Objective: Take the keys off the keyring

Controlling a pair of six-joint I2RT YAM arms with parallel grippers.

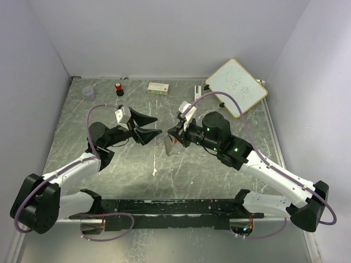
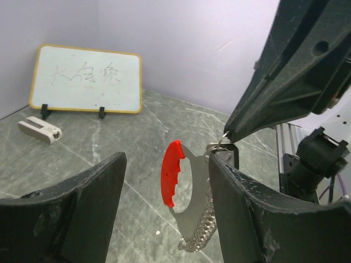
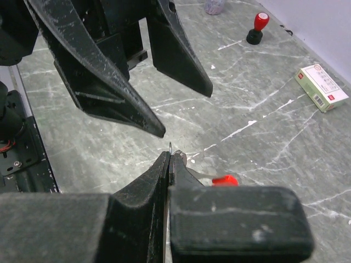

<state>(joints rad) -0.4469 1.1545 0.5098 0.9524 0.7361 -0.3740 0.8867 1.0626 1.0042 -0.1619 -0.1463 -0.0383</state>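
Bright, even overhead light — faint shadows, slight sheen on the table [image 1: 77, 112] — close foregrounds soft.

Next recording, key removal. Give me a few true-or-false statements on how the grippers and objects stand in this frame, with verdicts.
1. The right gripper is shut on the keyring. True.
2. The left gripper is shut on the keys. False: its jaws stand open, just short of the hanging keys.
3. The whiteboard lies flat. False: it stands propped up on small black feet.
4. A red-handled stamp stands near the back wall. True.
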